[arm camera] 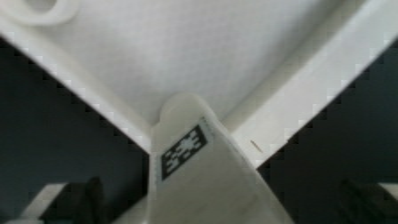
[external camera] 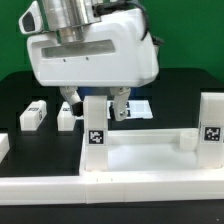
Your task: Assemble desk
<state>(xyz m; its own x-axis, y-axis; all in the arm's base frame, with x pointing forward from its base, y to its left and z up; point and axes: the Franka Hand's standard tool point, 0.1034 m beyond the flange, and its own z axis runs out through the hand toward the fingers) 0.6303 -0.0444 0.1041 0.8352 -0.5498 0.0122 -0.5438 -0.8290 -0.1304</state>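
The desk's white rimmed tabletop [external camera: 140, 152] lies flat on the black table and fills much of the wrist view [arm camera: 178, 60]. A blocky white leg [external camera: 95, 125] with a black-and-white tag stands upright at the tabletop's corner on the exterior view's left, and it shows close up in the wrist view [arm camera: 192, 160]. My gripper [external camera: 95, 104] hangs open right over it, one finger [external camera: 120, 106] on each side of the leg's top with a gap to it. A second tagged leg [external camera: 212, 130] stands at the corner on the exterior view's right.
Two loose legs [external camera: 33, 115] [external camera: 67, 118] lie on the black table at the exterior view's left. The marker board [external camera: 143, 107] lies behind the tabletop. A long white border bar [external camera: 100, 190] runs along the front, and another white piece [external camera: 3, 146] sits at the left edge.
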